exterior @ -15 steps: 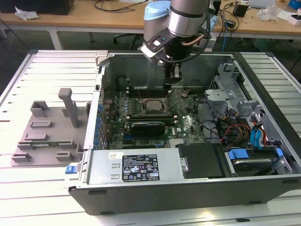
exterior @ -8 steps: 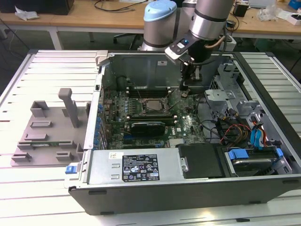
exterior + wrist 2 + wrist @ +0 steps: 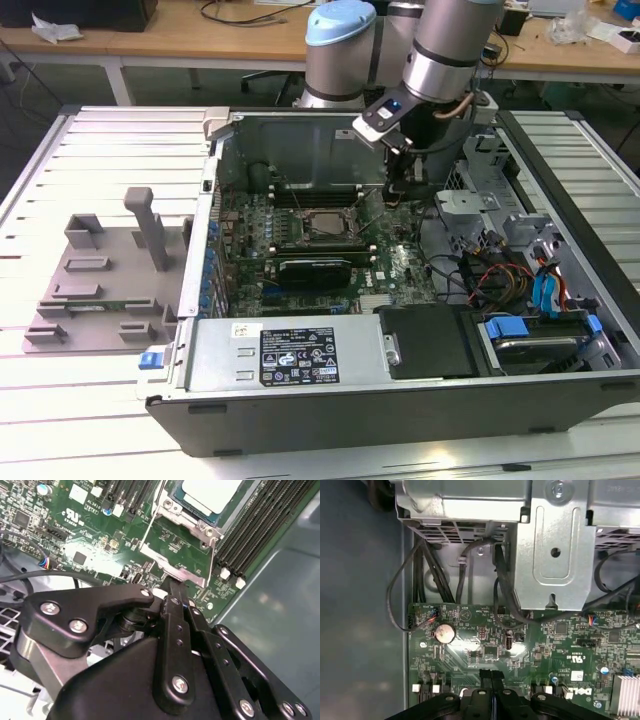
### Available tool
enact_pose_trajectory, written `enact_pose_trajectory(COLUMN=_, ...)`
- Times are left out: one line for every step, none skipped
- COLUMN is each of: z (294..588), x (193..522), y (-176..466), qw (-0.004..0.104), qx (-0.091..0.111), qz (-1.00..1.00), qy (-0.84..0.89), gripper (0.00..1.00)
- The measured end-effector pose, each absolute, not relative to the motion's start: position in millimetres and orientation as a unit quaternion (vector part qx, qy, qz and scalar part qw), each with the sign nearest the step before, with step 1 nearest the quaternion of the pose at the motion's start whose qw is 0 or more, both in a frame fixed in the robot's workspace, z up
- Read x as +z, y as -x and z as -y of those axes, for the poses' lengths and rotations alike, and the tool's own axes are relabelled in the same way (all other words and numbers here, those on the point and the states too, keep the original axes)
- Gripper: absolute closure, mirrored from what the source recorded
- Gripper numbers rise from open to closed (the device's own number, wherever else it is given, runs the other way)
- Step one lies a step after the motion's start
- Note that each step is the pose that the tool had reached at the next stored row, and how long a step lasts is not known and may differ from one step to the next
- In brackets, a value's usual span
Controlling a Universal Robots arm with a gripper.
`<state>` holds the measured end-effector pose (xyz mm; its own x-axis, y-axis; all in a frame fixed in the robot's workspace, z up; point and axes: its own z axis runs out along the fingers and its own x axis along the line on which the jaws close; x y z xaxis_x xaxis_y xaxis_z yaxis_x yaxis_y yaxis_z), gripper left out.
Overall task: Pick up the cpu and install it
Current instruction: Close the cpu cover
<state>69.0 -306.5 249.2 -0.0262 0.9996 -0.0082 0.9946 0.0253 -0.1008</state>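
Note:
The cpu [image 3: 209, 492], a flat chip with a silvery-white top, lies inside the socket frame [image 3: 176, 522] on the green motherboard [image 3: 95, 545]. In the exterior view the socket frame [image 3: 318, 226] sits mid-board in the open computer case. My gripper [image 3: 394, 196] hangs just to the exterior view's right of the socket, low over the board. Its black fingers [image 3: 174, 605] are pressed together, tips at the edge of the frame's metal bracket [image 3: 182, 575]. The gripper [image 3: 491, 676] is shut, and nothing shows between the fingers.
Memory slots [image 3: 260, 535] flank the socket. A metal drive cage [image 3: 555, 555] and loose cables [image 3: 427, 565] stand to the exterior view's right of the board. The power supply [image 3: 290, 350] fills the case front. A grey fixture tray [image 3: 100, 275] lies outside on the exterior view's left.

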Motion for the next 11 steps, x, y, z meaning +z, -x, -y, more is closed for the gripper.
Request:
enact_pose_trajectory(z=306, x=249, y=-67, qw=0.032, qx=0.039, qz=0.715, qy=0.697, gripper=0.89)
enact_pose_trajectory(z=306, x=249, y=-64, qw=0.032, qx=0.039, qz=0.715, qy=0.697, gripper=0.89)
enact_pose_trajectory(z=307, x=249, y=-61, qw=0.032, qx=0.039, qz=0.715, qy=0.697, gripper=0.89)
enact_pose_trajectory(z=306, x=249, y=-57, qw=0.032, qx=0.038, qz=0.715, qy=0.697, gripper=0.89)
enact_pose_trajectory(z=306, x=249, y=-53, qw=0.032, qx=0.038, qz=0.715, qy=0.697, gripper=0.89)
enact_pose_trajectory(z=306, x=249, y=-49, qw=0.031, qx=0.038, qz=0.715, qy=0.697, gripper=0.89)
enact_pose_trajectory(z=307, x=249, y=-45, qw=0.031, qx=0.038, qz=0.715, qy=0.697, gripper=0.89)
enact_pose_trajectory(z=307, x=249, y=-42, qw=0.031, qx=0.038, qz=0.715, qy=0.697, gripper=0.89)
enact_pose_trajectory(z=307, x=249, y=-37, qw=0.031, qx=0.038, qz=0.715, qy=0.697, gripper=0.89)
enact_pose_trajectory(z=307, x=249, y=-33, qw=0.031, qx=0.038, qz=0.715, qy=0.697, gripper=0.89)
enact_pose_trajectory(z=307, x=249, y=-30, qw=0.031, qx=0.038, qz=0.715, qy=0.697, gripper=0.89)
